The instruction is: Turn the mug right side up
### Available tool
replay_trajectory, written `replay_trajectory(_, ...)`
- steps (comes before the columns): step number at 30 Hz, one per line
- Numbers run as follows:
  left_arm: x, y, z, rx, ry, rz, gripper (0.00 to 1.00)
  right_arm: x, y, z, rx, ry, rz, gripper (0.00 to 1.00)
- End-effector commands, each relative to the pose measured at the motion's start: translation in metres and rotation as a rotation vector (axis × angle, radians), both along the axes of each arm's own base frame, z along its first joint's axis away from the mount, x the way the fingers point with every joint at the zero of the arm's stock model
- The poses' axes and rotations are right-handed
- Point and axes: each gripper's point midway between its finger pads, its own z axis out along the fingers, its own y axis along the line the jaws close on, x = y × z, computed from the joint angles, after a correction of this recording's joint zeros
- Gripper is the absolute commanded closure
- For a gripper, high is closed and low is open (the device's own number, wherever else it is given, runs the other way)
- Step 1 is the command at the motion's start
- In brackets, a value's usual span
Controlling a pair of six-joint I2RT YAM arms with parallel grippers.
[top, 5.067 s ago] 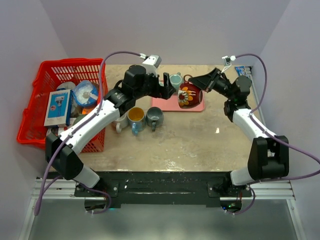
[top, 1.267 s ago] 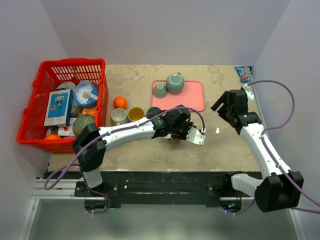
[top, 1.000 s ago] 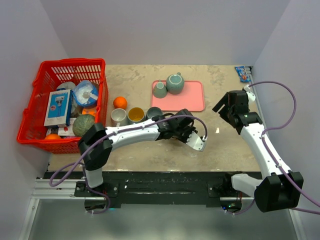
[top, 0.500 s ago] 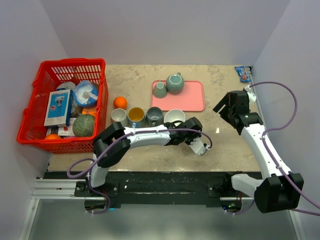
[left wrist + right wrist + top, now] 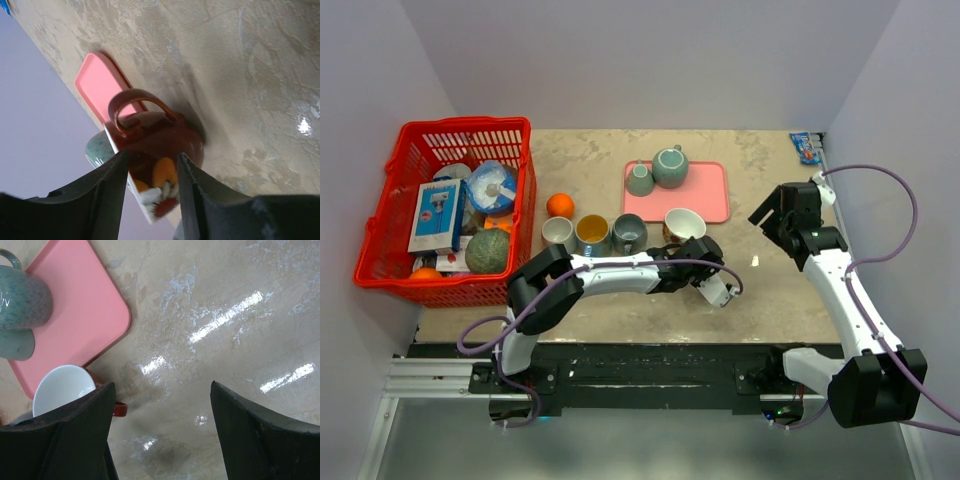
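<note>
The mug point(image 5: 685, 224) is dark red-brown with an orange and white flower and a white inside. It stands mouth up on the table, just in front of the pink tray point(image 5: 708, 192). In the left wrist view the mug point(image 5: 155, 137) has its handle towards the camera. My left gripper point(image 5: 688, 252) is at its near side, jaws parted, with the rim and flower showing between the two fingers point(image 5: 112, 195). I cannot tell whether a finger still touches it. My right gripper point(image 5: 768, 212) hangs open and empty to the right. Its view shows the mug point(image 5: 62, 387) at lower left.
A green cup point(image 5: 640, 180) and green mug point(image 5: 670, 165) stand on the tray. Three mugs point(image 5: 591, 232) sit in a row left of the task mug, with an orange point(image 5: 558, 204) behind them. A red basket point(image 5: 445, 135) full of items is at far left. A blue packet point(image 5: 805, 147) lies at back right.
The left arm brought the mug down from over the tray and stood it mouth up. Its jaws, shut on the mug half a second ago, have parted. The right arm moved down and aside, and its gripper opened.
</note>
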Motion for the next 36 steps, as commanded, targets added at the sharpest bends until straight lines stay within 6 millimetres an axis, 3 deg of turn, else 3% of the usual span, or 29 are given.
replay_trajectory(1, 0.001, -0.010, 0.027, -0.080, -0.007, 0.014, 0.51, 0.004, -0.003, 0.008, -0.003, -0.039, -0.012, 0.20)
replay_trajectory(11, -0.008, -0.008, 0.051, -0.163, 0.060, 0.052, 0.50, 0.006, 0.001, 0.003, 0.011, -0.028, 0.014, 0.20)
replay_trajectory(17, -0.016, 0.003, 0.065, -0.241, 0.112, 0.099, 0.50, 0.016, 0.019, -0.004, 0.035, -0.031, 0.134, 0.19)
replay_trajectory(22, -0.028, 0.012, 0.086, -0.336, 0.181, 0.138, 0.50, 0.022, 0.049, -0.027, 0.102, 0.024, 0.313, 0.20)
replay_trajectory(25, -0.034, 0.019, 0.116, -0.468, 0.216, 0.189, 0.49, 0.026, 0.060, -0.052, 0.138, 0.084, 0.357, 0.23)
replay_trajectory(30, -0.027, 0.031, 0.148, -0.746, 0.287, 0.428, 0.42, 0.045, 0.074, -0.065, 0.122, 0.072, 0.380, 0.29)
replay_trajectory(33, -0.020, 0.037, 0.157, -0.865, 0.348, 0.567, 0.38, 0.058, 0.085, -0.071, 0.101, 0.086, 0.404, 0.33)
replay_trajectory(34, -0.016, 0.042, 0.159, -0.908, 0.352, 0.626, 0.37, 0.060, 0.087, -0.081, 0.096, 0.113, 0.412, 0.34)
replay_trajectory(36, -0.008, 0.047, 0.165, -0.970, 0.336, 0.680, 0.30, 0.067, 0.094, -0.081, 0.087, 0.108, 0.434, 0.39)
